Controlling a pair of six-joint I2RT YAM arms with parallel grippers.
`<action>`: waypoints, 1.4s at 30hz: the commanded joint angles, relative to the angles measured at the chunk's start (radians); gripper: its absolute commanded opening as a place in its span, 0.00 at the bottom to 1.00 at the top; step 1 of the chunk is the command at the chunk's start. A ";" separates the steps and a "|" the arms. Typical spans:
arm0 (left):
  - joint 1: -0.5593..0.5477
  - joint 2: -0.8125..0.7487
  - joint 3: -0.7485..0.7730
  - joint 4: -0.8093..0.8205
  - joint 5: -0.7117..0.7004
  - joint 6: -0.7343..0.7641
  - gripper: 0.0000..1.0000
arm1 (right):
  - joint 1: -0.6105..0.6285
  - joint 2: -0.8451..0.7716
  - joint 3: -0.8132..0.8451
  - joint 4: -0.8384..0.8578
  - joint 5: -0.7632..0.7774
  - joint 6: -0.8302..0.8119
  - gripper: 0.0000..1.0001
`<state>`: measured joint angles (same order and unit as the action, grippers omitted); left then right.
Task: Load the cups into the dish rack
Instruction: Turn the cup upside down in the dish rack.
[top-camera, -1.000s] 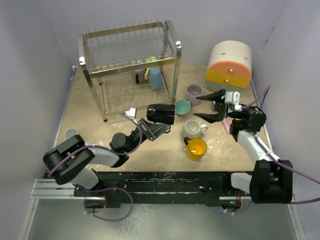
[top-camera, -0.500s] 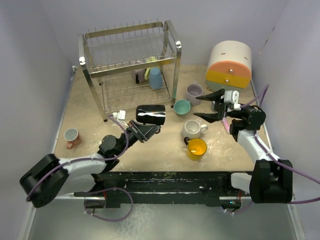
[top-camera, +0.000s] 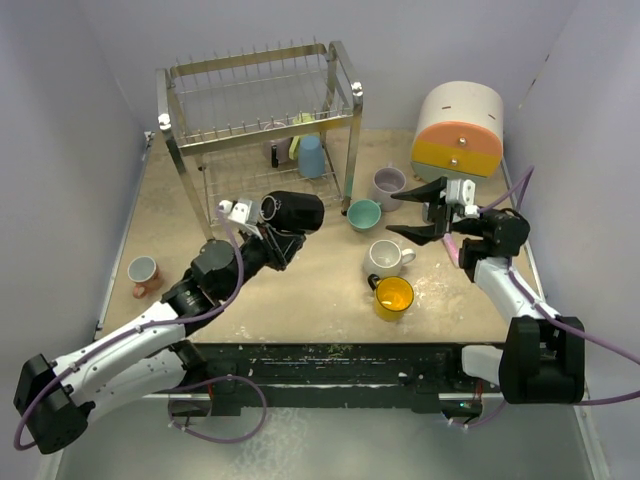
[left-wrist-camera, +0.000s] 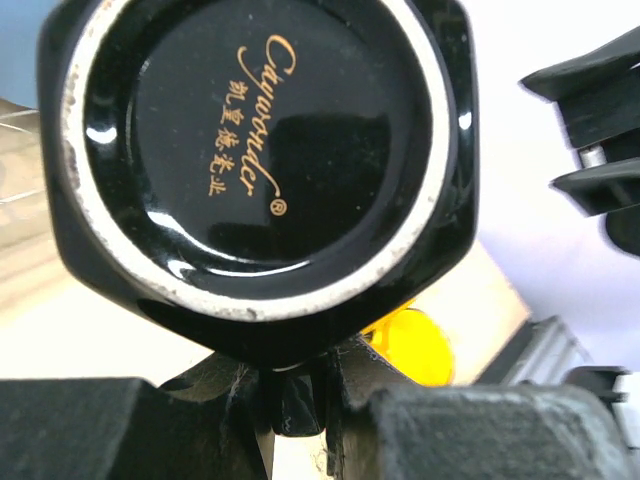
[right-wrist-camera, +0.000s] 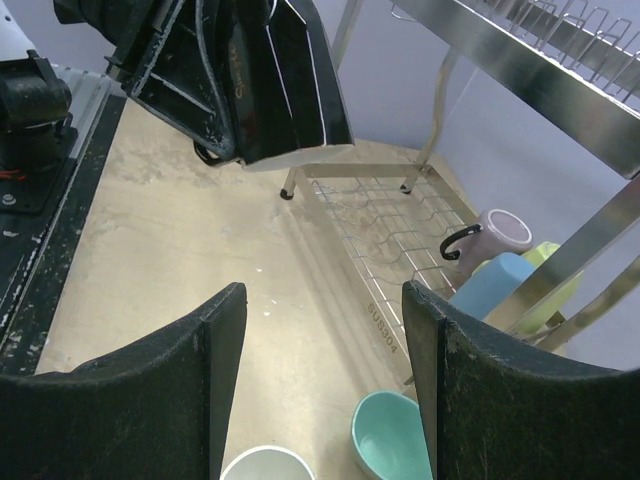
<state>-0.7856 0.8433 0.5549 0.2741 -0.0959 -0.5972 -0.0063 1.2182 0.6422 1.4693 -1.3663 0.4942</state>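
My left gripper (top-camera: 272, 236) is shut on the handle of a black cup (top-camera: 293, 212), held on its side in the air just in front of the dish rack's (top-camera: 258, 133) lower tier. In the left wrist view the cup's glossy base (left-wrist-camera: 260, 150) fills the frame, and its handle is pinched in the left gripper (left-wrist-camera: 295, 390). A blue cup (top-camera: 311, 157), a pink cup (top-camera: 277, 152) and a yellow-green cup (top-camera: 300, 126) sit in the lower tier. Lilac (top-camera: 388, 183), teal (top-camera: 364, 214), white (top-camera: 386, 257) and yellow-orange (top-camera: 393, 297) cups stand on the table. My right gripper (top-camera: 425, 210) (right-wrist-camera: 320, 300) hangs open and empty above the teal cup (right-wrist-camera: 395, 440).
A round white-orange-yellow drawer unit (top-camera: 458, 128) stands at the back right. A small reddish-brown cup (top-camera: 144, 269) sits near the table's left edge. A flat pink bar (top-camera: 455, 248) lies under the right arm. The rack's wire grid (right-wrist-camera: 400, 235) lies ahead of the right gripper.
The left arm has stretched out and carried the black cup left and back, up to the front of the rack. The right arm has stayed still.
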 joint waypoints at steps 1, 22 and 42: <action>0.003 0.010 0.115 -0.049 -0.086 0.215 0.00 | 0.003 -0.007 0.046 -0.003 -0.012 -0.036 0.65; 0.187 0.330 0.200 0.176 -0.057 0.367 0.00 | 0.003 -0.019 0.067 -0.160 -0.017 -0.132 0.64; 0.417 0.706 0.373 0.294 0.148 0.320 0.00 | 0.001 -0.019 0.082 -0.239 -0.024 -0.179 0.64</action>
<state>-0.3840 1.5295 0.8303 0.3969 0.0021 -0.2695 -0.0063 1.2171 0.6750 1.2251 -1.3808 0.3397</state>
